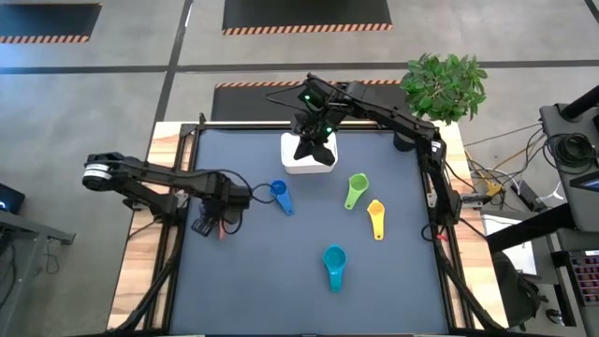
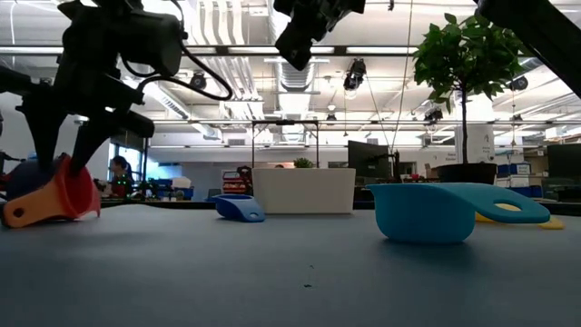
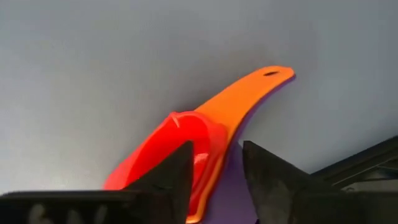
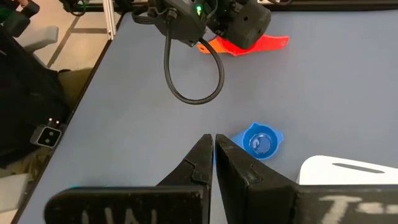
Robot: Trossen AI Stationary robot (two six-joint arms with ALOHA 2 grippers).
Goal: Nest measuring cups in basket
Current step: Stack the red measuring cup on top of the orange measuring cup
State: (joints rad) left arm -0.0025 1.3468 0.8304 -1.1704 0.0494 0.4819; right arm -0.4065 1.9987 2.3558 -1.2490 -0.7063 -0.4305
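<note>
Near the worktop's [image 1: 281, 281] left edge, the left pincer [image 3: 214, 171] straddles the red cup's [image 3: 180, 146] rim, jaws apart and not clamped; an orange cup's handle [image 3: 249, 93] stretches away from the fingers, purple showing beneath. Above the basket [image 1: 307, 167], the right pincer [image 4: 213, 158] hangs pressed together, empty. Blue [image 1: 279, 192], green [image 1: 357, 187], yellow [image 1: 376, 213] and teal [image 1: 334, 260] cups lie apart, handles mostly toward the front edge. No writing is legible.

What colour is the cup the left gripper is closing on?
Red cup on top of an orange cup, clearest in the left wrist view.
</note>
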